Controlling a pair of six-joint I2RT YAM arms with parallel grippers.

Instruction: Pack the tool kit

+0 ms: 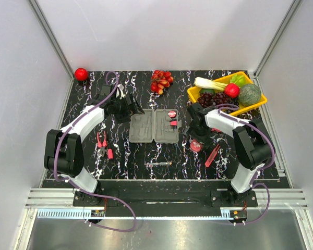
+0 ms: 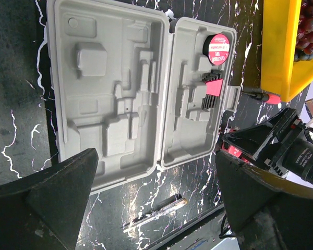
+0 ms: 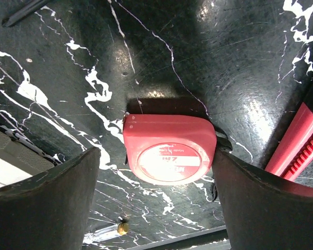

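Our right gripper [image 3: 155, 156] spread wide, straddling the red tape measure [image 3: 169, 140], our left gripper [image 2: 155, 156] parted, holding nothing, above the grey case [image 2: 109, 78].

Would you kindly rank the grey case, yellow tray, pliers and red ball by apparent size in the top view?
Largest: yellow tray and grey case, too close to rank; then pliers; smallest, red ball.

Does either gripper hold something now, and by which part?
Nothing is held. The right gripper straddles the red tape measure with open jaws; the left gripper is open near the case.
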